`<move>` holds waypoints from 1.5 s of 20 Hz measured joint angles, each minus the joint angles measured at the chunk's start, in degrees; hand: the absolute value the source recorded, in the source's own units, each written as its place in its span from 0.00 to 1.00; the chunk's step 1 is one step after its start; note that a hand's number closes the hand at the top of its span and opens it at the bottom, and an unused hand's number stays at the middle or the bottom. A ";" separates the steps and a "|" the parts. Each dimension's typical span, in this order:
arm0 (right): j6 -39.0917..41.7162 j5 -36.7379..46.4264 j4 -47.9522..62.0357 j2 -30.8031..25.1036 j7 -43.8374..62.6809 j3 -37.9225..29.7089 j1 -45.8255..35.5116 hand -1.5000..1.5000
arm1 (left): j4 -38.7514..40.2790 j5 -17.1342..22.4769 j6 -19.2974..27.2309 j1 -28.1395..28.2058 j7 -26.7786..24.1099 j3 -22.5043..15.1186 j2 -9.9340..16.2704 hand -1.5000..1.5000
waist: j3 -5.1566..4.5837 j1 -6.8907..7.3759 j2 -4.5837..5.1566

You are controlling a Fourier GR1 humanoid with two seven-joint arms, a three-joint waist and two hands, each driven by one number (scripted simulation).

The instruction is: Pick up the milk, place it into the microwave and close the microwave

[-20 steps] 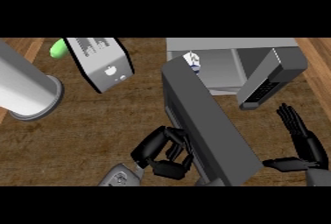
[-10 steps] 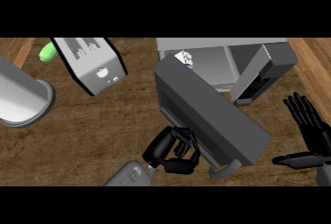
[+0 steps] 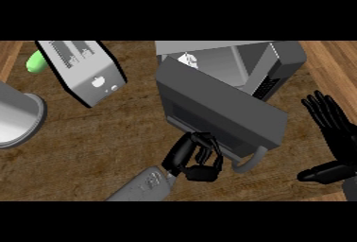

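The microwave door stands half-swung and hides most of the milk, a small white carton with dark print inside the microwave at 12 o'clock. The left robot hand has its fingers curled against the door's lower edge near the handle. At 3 o'clock the right robot hand rests with fingers spread. A toaster stands on the counter at 10 o'clock.

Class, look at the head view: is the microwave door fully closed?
No. The microwave door stands swung partway, leaving the cavity open behind it with the milk visible inside, while the left hand is at the door's lower edge.
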 measured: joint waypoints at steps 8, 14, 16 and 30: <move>2.40 -4.20 -6.42 -3.07 5.29 1.06 -1.26 0.00 | 0.07 9.30 7.66 -4.35 -3.29 -0.60 -0.13 1.00 | -0.09 -2.63 0.61; 3.32 -6.53 -9.04 -5.60 7.46 0.17 -3.07 0.00 | 1.16 15.43 14.54 -8.15 -3.70 0.33 -0.32 0.00 | -0.01 -4.30 1.09; 3.77 -7.75 -9.53 -6.35 8.11 -0.40 -3.70 0.00 | 1.86 17.29 16.17 -9.52 -3.45 0.46 -0.45 0.00 | 0.02 -4.96 1.30; -1.53 1.70 -13.33 -15.55 5.27 -5.64 -12.41 1.00 | 3.05 28.07 23.02 -14.77 -3.94 1.51 -0.48 0.00 | 0.08 -7.01 2.99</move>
